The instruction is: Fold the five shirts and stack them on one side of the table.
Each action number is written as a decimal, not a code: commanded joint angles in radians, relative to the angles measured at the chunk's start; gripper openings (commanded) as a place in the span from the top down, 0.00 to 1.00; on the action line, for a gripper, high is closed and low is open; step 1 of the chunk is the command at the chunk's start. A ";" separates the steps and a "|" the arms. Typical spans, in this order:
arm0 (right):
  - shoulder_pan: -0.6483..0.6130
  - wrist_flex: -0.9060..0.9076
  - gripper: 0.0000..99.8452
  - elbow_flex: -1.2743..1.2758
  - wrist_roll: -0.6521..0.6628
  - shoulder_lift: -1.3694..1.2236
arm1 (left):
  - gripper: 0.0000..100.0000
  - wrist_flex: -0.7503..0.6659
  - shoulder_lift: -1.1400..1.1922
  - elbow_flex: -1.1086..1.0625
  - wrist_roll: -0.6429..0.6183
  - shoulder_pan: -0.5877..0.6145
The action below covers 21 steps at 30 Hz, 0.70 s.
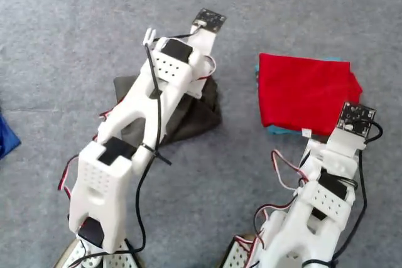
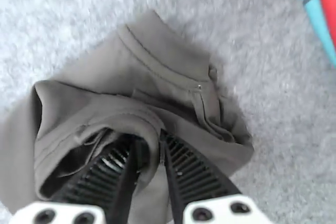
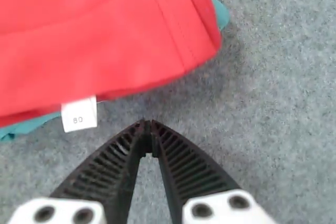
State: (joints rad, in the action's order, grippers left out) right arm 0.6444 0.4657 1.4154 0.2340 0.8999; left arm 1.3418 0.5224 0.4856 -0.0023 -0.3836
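Note:
A dark olive-grey shirt (image 1: 200,112) lies crumpled mid-table, partly hidden under the left arm. My left gripper (image 2: 152,142) is shut on a fold of this grey shirt (image 2: 173,87); cloth bunches between its black fingers. A folded red shirt (image 1: 306,91) rests on a teal shirt (image 1: 279,130) at the right side of the table. My right gripper (image 3: 147,125) is shut on nothing, its tips just off the carpet near the red shirt (image 3: 94,35) and its white tag (image 3: 79,114). A teal edge (image 3: 222,14) peeks from under the red one.
Grey carpet (image 1: 75,42) covers the table. A bit of blue cloth (image 1: 6,135) shows at the left edge. The red and teal stack's corner (image 2: 320,3) appears in the left wrist view. Bare carpet lies between the two arms and at the far left.

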 commanded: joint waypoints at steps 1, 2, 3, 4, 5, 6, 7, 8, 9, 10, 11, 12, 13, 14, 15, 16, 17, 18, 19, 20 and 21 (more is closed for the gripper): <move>0.005 -0.017 0.98 -0.004 -0.002 0.019 | 0.97 0.006 0.002 0.064 -0.005 -0.031; 0.005 -0.017 0.98 -0.002 -0.002 0.019 | 0.97 0.008 0.009 0.064 -0.005 -0.038; 0.005 -0.017 0.98 -0.002 -0.002 0.019 | 0.97 0.008 0.015 0.064 -0.005 -0.045; 0.005 -0.017 0.98 -0.002 -0.002 0.019 | 0.97 0.008 0.017 0.064 -0.005 -0.051; 0.005 -0.017 0.98 -0.002 -0.002 0.019 | 0.97 0.008 0.017 0.062 -0.005 -0.053; 0.005 -0.017 0.98 -0.002 0.000 0.019 | 0.96 0.011 0.017 0.062 0.002 -0.054; 0.005 -0.014 0.98 -0.002 0.003 0.019 | 0.95 0.020 0.017 0.062 0.006 -0.054; -0.002 -0.012 0.98 -0.002 0.003 0.019 | 0.91 0.037 0.014 0.065 0.012 -0.058; -0.014 -0.011 0.98 -0.002 0.003 0.019 | 0.86 0.054 0.012 0.074 0.009 -0.058; -0.025 -0.011 0.98 -0.001 0.003 0.019 | 0.82 0.071 0.011 0.085 -0.003 -0.054; -0.029 -0.011 0.98 -0.001 0.003 0.019 | 0.80 0.086 0.009 0.102 -0.017 -0.051; -0.029 -0.011 0.98 -0.001 0.003 0.019 | 0.79 0.098 0.008 0.127 -0.029 -0.039; -0.032 -0.011 0.98 -0.001 0.003 0.019 | 0.80 0.115 0.008 0.162 -0.034 -0.028; -0.032 -0.011 0.98 -0.001 0.005 0.019 | 0.80 0.138 0.006 0.209 -0.038 -0.015; -0.032 -0.011 0.98 -0.001 0.005 0.019 | 0.80 0.170 0.006 0.269 -0.040 -0.004; -0.032 -0.011 0.98 -0.002 0.005 0.019 | 0.80 0.206 0.006 0.338 -0.041 0.018; -0.034 -0.011 0.98 -0.004 0.006 0.019 | 0.80 0.242 0.006 0.412 -0.046 0.039; -0.038 -0.011 0.98 -0.005 0.023 0.019 | 0.80 0.281 0.006 0.484 -0.063 0.062; -0.057 -0.011 0.98 -0.008 0.051 0.018 | 0.80 0.321 0.006 0.561 -0.081 0.094; -0.081 -0.009 0.98 -0.016 0.081 0.018 | 0.80 0.359 0.006 0.631 -0.098 0.130; -0.112 0.005 0.98 -0.039 0.112 0.018 | 0.80 0.397 0.008 0.702 -0.112 0.168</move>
State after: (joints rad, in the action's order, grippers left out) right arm 0.5953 0.4657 1.4170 0.2816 0.8999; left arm 1.6456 0.5577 0.9459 -0.0729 -0.3084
